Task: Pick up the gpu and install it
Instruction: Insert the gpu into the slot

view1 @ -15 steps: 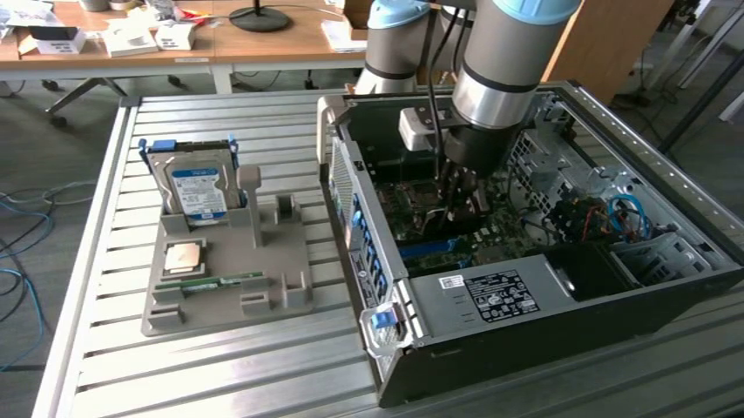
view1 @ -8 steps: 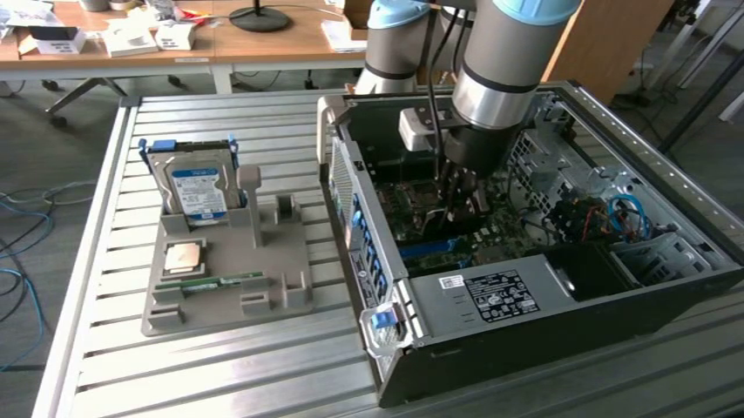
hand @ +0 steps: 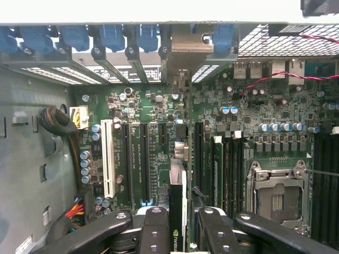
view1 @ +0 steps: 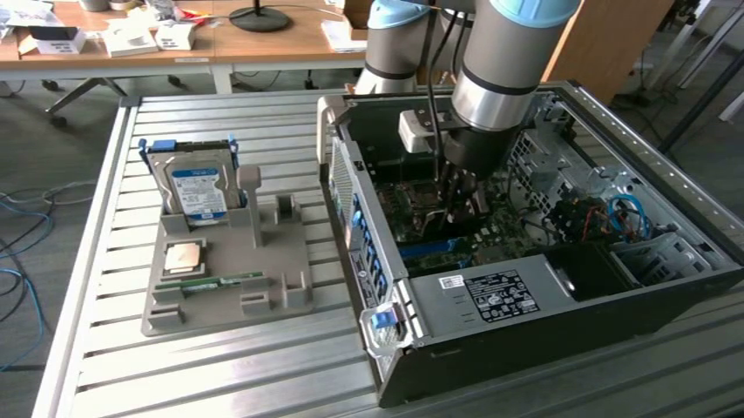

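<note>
gpu (hand: 179, 197) in gripper (hand: 178, 228) (inside pc case (hand: 32, 159))

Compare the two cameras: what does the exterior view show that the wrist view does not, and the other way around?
Exterior view: the arm, the slatted table, and a grey holder with a hard drive, a chip and a memory stick. Wrist view: the gpu seen edge-on, held between the jaws at the expansion slots, and an empty processor socket. Both: the open computer case and its motherboard.
</note>
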Action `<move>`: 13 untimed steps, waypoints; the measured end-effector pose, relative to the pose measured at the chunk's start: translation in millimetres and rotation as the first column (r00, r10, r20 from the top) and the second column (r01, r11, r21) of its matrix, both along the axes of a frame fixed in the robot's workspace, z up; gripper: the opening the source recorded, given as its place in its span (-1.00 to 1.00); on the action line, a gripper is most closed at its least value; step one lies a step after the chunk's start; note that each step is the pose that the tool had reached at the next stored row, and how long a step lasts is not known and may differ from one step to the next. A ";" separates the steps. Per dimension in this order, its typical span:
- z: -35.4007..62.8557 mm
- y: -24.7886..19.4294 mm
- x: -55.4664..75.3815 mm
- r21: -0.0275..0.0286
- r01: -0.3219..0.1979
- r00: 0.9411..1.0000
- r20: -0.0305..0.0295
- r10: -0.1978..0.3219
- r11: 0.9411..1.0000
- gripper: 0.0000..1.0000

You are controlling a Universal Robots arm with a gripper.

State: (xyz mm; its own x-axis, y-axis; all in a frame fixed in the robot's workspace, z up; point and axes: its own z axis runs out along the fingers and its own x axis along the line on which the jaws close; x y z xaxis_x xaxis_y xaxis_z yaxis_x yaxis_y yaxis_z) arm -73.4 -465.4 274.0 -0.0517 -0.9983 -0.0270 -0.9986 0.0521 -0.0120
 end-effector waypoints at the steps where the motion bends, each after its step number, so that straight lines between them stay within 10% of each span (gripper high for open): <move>1: 0.1 0.0 0.0 0.000 0.000 1.000 0.000 0.000 1.000 -0.48; 13: -1.7 0.0 0.0 0.000 0.000 1.000 0.000 0.000 1.000 -0.48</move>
State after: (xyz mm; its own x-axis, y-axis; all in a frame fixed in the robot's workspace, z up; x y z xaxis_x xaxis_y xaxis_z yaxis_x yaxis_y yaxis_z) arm -73.4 -465.4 272.3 -0.0518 -0.9983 -0.0268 -0.9986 0.0521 -0.0121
